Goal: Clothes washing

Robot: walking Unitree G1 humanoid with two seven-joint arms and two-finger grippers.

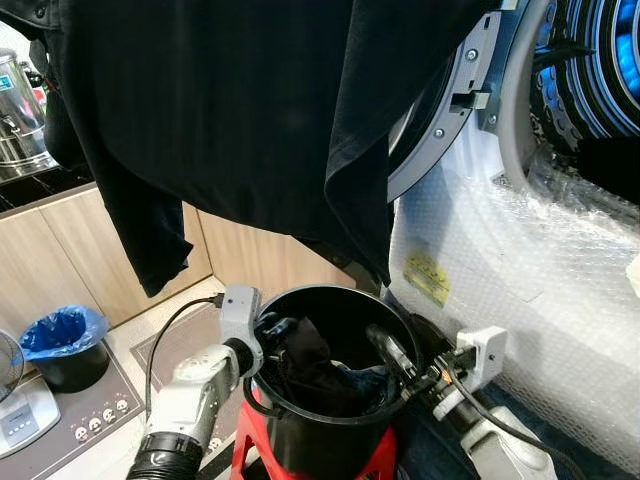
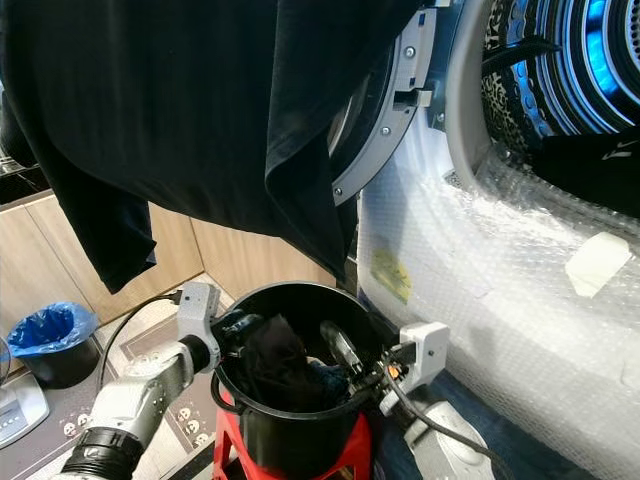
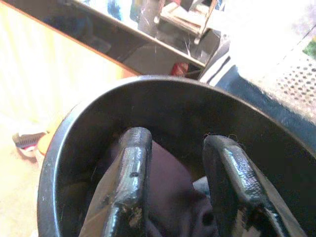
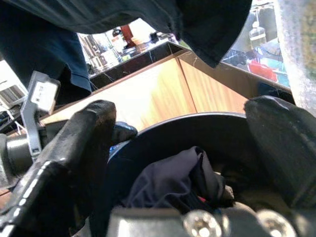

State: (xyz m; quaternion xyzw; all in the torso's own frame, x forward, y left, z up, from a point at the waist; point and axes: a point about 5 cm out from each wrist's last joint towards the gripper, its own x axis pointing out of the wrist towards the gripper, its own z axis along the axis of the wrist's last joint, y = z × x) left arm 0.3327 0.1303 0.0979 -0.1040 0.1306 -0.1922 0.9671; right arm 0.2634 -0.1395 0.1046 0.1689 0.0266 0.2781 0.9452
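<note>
Below, a black bucket (image 1: 330,440) stands on a red stool (image 1: 375,462) just in front of the washer (image 1: 520,250), whose round door (image 1: 440,120) hangs open. Dark clothes (image 1: 310,370) lie bunched inside the bucket. Both grippers reach in over its rim from opposite sides: the left gripper (image 3: 180,192) has its jaws spread, one finger on each side of a purple-dark fold without closing on it; the right gripper (image 4: 182,163) also has its jaws spread wide, with the clothes between and beyond them. A large black garment (image 1: 250,110) hangs across the upper view. Bubble wrap (image 1: 540,300) covers the washer's front. A bin with a blue bag (image 1: 62,345) sits on the floor at left.
</note>
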